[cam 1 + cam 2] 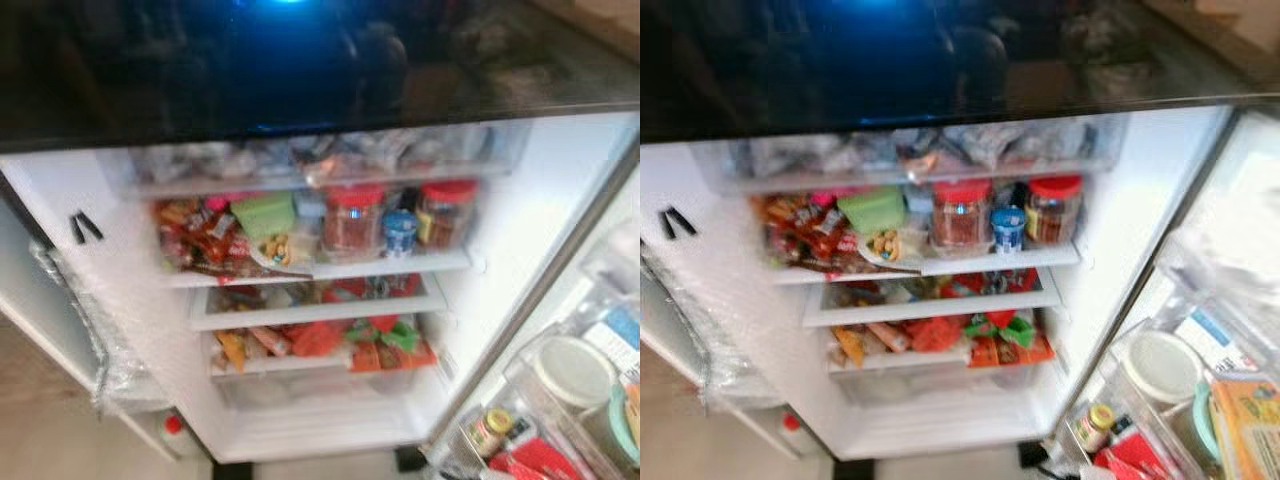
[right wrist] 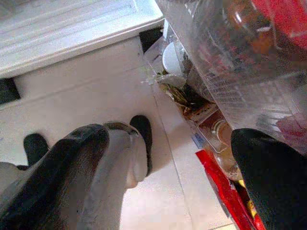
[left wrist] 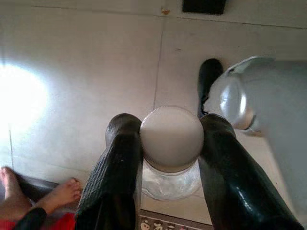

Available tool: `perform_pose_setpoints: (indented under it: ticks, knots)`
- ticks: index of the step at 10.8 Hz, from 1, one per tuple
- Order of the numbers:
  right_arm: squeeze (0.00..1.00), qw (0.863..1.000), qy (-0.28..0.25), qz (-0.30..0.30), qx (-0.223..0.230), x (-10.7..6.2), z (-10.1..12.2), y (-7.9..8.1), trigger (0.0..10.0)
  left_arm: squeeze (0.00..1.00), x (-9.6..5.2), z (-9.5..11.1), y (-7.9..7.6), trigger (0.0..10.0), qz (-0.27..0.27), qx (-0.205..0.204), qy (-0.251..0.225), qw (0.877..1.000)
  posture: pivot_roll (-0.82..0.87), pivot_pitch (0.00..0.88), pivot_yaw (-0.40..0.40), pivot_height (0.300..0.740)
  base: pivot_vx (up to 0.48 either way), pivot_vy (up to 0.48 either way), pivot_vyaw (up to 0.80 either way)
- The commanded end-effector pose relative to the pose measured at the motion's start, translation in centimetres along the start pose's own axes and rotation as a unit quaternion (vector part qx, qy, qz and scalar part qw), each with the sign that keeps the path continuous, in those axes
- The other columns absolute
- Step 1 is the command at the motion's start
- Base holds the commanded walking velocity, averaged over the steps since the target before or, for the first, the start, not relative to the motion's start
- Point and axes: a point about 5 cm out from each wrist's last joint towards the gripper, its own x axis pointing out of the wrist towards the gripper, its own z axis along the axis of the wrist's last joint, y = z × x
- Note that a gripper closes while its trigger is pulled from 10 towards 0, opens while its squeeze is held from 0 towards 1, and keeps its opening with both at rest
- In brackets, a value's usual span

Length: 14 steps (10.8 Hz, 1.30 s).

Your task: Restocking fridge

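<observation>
From the head we look down into the open fridge (image 1: 520,230), its shelves packed: two red-lidded jars (image 1: 353,220) flank a small blue tub (image 1: 400,232) on the upper shelf, beside a green box (image 1: 264,213) and snack packets (image 1: 190,240). The bottom drawer (image 1: 320,385) sits under a shelf edge crowded with orange and green packs. The door bins (image 1: 1170,400) at the right hold a white-lidded container (image 1: 1160,366) and a small yellow-capped jar (image 1: 1095,425).

Our left wrist view shows what the head misses — the left gripper (image 3: 171,143) clamped on a round-lidded clear jar (image 3: 171,139), low over pale floor tiles (image 3: 86,72), a person's bare feet (image 3: 29,191) near.

The right gripper (image 2: 192,163) hangs with fingers spread wide, holding nothing, just beside the door bins.
</observation>
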Motion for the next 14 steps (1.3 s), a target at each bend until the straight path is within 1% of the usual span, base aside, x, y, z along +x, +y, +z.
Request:
perform_pose_setpoints:
  ticks: [1,5,14]
  knots:
    - [0.0,0.999,-0.016,-0.032,0.002,-0.11,1.02,-1.74,10.0,0.0,-0.05,-0.24,0.94,10.0,0.012,0.008,0.003,1.0,-0.02,0.0,-0.012,0.74,0.0,0.0,0.0]
    - [0.0,0.999,-0.019,-0.039,0.003,-0.14,1.13,-1.96,10.0,0.0,-0.05,-0.22,0.89,10.0,0.01,0.01,0.003,1.0,-0.02,0.0,-0.013,0.74,0.0,0.0,0.0]
    - [0.0,0.999,-0.019,-0.04,0.008,-0.12,1.09,-1.81,10.0,0.0,-0.05,-0.24,0.91,10.0,0.009,0.011,0.003,1.0,-0.02,0.0,-0.012,0.74,0.0,-0.259,0.0]
